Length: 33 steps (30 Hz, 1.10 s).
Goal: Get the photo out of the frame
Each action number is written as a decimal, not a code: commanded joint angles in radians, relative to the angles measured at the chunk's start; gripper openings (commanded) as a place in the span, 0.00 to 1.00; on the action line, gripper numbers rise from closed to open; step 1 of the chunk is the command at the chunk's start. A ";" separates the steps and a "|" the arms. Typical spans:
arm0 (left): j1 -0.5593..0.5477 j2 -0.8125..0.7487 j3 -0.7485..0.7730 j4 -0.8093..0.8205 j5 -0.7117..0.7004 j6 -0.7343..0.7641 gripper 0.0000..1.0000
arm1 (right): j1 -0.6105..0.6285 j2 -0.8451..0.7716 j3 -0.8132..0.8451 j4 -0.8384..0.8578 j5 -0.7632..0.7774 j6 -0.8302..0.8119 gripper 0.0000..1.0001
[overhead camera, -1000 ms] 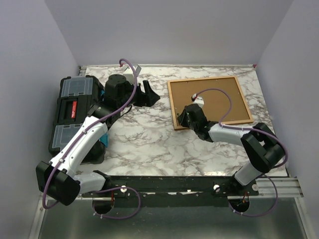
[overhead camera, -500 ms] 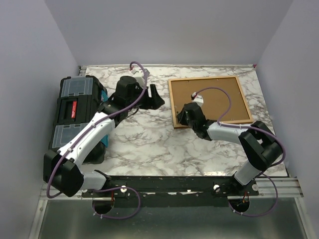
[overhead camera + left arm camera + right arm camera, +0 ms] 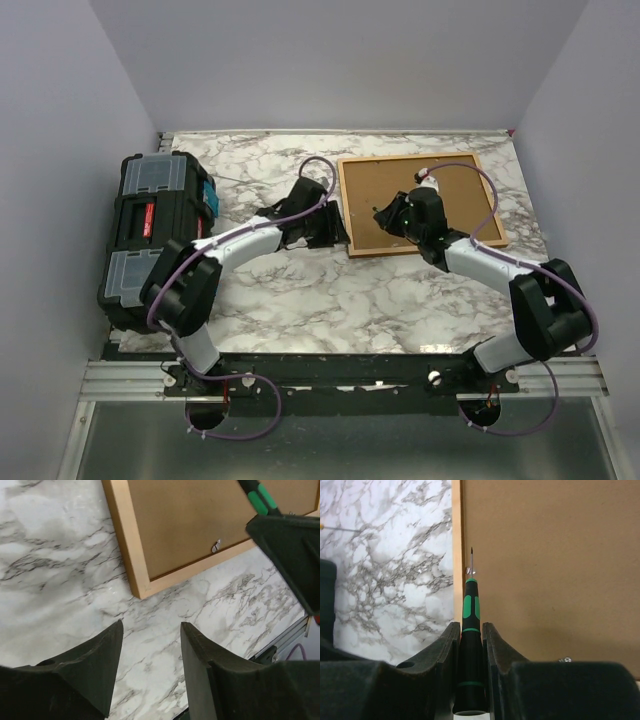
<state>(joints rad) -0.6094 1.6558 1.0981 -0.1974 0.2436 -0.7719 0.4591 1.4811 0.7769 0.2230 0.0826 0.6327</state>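
The orange-brown frame (image 3: 345, 205) lies face down at the back right of the marble table, its brown backing board (image 3: 450, 205) upward. The photo is hidden beneath that board. My right gripper (image 3: 388, 214) hovers over the board, shut on a black-and-green screwdriver (image 3: 470, 610). The screwdriver's tip points at a small metal clip (image 3: 470, 571) by the frame's left rail (image 3: 456, 530). My left gripper (image 3: 325, 228) sits just left of the frame. In the left wrist view this gripper (image 3: 150, 625) is open over bare marble near the frame's corner (image 3: 140, 587), holding nothing.
A black toolbox (image 3: 150, 230) stands at the table's left edge. Another metal clip (image 3: 216, 546) sits on the board near the frame's lower rail. The right gripper's body (image 3: 295, 545) shows close by in the left wrist view. Grey walls enclose the table on three sides.
My left arm came down from high up to just beside the frame's left edge, its jaws narrowing. My right gripper moved with the screwdriver from the frame's near-left corner farther over the board.
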 commanded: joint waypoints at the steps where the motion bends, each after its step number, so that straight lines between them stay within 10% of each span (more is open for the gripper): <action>1: -0.055 0.121 0.116 0.006 -0.046 -0.098 0.48 | 0.000 0.046 -0.019 0.065 -0.211 -0.013 0.00; 33: -0.107 0.319 0.165 -0.132 -0.221 -0.303 0.34 | 0.001 0.093 -0.040 0.077 -0.112 -0.040 0.00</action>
<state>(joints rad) -0.7063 1.9469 1.2720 -0.2710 0.0544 -1.0569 0.4572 1.5620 0.7345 0.3145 -0.0952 0.6144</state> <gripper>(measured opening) 0.345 0.252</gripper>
